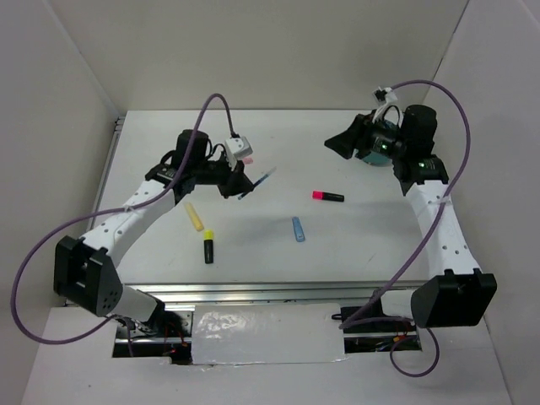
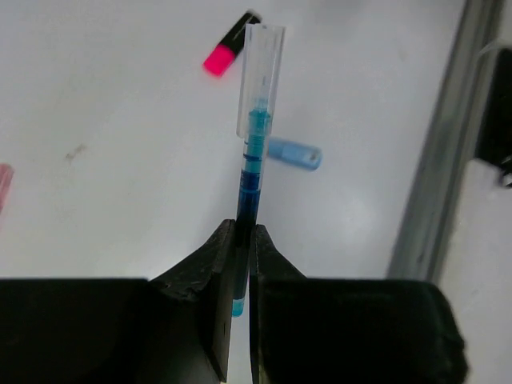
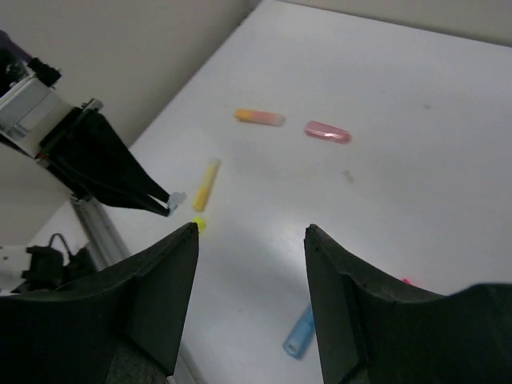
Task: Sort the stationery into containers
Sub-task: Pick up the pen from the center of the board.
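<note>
Two black fingers of the left gripper (image 2: 242,240) pinch the barrel of a slim blue pen with a clear plastic cap (image 2: 250,184), which projects past their tips above the white table (image 2: 120,96), while the right gripper (image 3: 252,232) hangs spread, holding nothing.
</note>
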Robot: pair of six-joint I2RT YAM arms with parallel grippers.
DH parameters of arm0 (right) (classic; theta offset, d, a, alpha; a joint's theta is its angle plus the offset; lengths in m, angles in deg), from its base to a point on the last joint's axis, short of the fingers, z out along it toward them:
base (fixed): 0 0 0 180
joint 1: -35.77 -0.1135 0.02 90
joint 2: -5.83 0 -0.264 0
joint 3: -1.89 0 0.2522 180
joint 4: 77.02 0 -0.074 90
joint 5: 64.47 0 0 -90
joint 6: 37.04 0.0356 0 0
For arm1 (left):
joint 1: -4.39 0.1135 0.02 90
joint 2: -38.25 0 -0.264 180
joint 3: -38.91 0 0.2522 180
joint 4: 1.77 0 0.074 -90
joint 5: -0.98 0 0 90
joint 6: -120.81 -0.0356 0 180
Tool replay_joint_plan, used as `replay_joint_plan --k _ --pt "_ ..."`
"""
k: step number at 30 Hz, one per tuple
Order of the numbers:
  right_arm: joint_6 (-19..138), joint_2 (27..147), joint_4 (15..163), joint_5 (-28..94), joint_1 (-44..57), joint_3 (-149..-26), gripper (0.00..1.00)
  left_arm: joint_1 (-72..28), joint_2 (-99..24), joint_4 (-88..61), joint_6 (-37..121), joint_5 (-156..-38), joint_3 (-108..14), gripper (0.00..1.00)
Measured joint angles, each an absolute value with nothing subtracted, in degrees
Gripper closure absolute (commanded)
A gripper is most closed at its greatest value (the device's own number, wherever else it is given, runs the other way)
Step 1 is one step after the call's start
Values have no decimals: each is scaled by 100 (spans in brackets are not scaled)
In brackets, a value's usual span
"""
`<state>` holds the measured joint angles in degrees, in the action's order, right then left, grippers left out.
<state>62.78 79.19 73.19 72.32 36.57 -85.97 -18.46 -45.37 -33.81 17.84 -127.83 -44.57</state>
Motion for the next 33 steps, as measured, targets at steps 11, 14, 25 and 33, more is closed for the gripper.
replay_joint_plan --k 11,14,25,33 --pt "8042 8575 8309 7485 2625 -8617 41 -1940 -4137 -1879 4890 -13543 -3766 100" --pt "8147 8739 8294 7485 2380 -8691 42 -1936 -4139 -1479 5491 -13648 -3635 100" --pt "8584 9097 8519 7577 1866 -8807 43 -1731 -4180 322 7508 -13904 -2892 100" --pt "8798 9285 8556 7592 1751 -8827 42 -1674 -4189 969 8076 -14015 -2769 100"
